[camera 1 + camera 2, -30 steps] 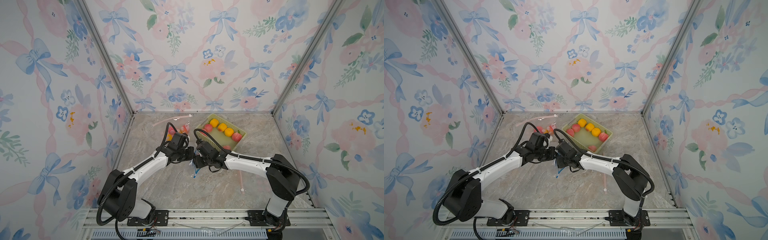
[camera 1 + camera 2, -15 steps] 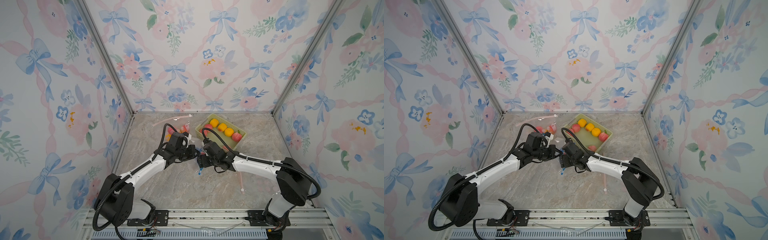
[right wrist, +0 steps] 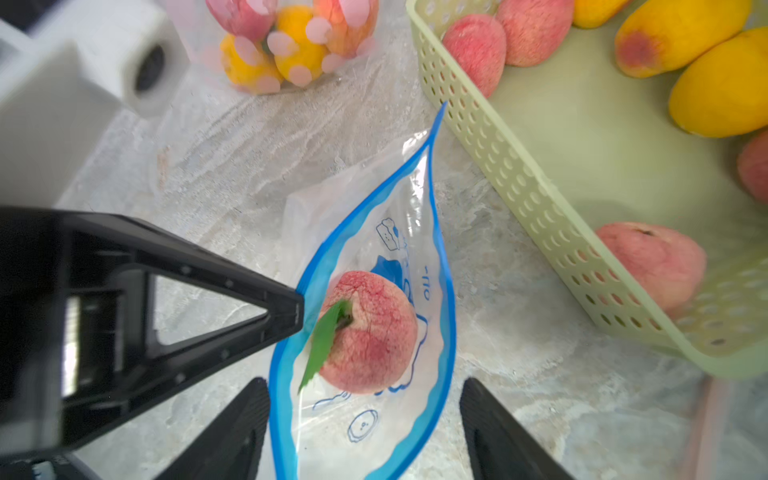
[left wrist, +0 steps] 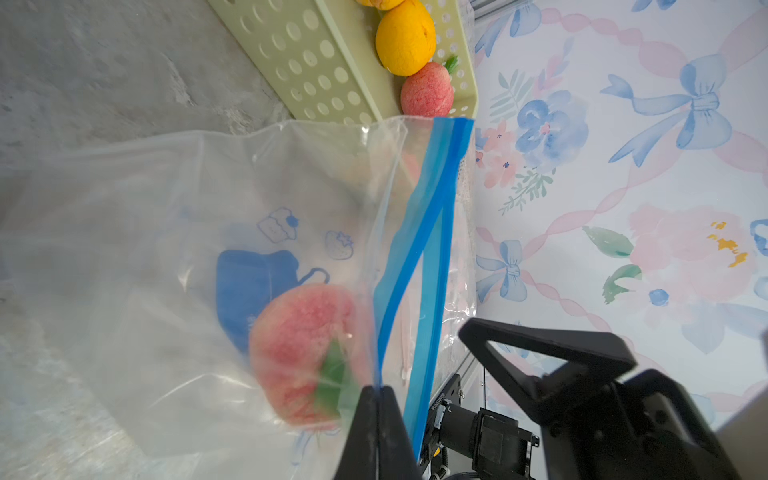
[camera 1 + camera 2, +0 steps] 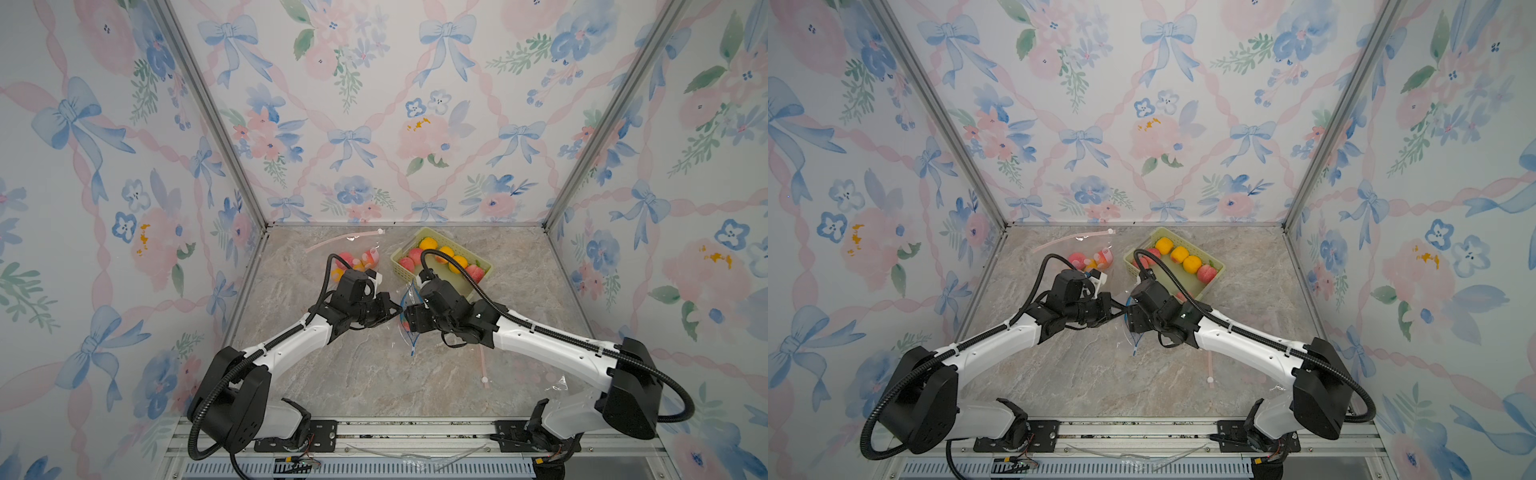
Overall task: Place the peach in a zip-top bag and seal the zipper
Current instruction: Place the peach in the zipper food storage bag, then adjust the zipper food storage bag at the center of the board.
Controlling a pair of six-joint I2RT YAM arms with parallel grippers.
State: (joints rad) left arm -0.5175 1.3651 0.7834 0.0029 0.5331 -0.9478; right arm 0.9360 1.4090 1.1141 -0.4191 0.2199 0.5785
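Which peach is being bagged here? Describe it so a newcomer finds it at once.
On the marble table, find the green basket at the back. Beside it, nearer the robot, the left gripper pinches a clear zip-top bag with a blue rim. The peach lies alone inside that open bag, unlike the basket's loose peaches and the fruit in the pink-dotted bag.

Robot lab test booth, floral wallpaper panels (image 5: 374,83), aluminium frame posts (image 5: 212,116), marble-look tabletop (image 5: 374,374), base rail (image 5: 415,428)

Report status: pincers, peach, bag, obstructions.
Left pincer shut on bag rim. Right pincer open, astride the mouth, empty. Peach in bag, zipper unsealed. Basket close beside.
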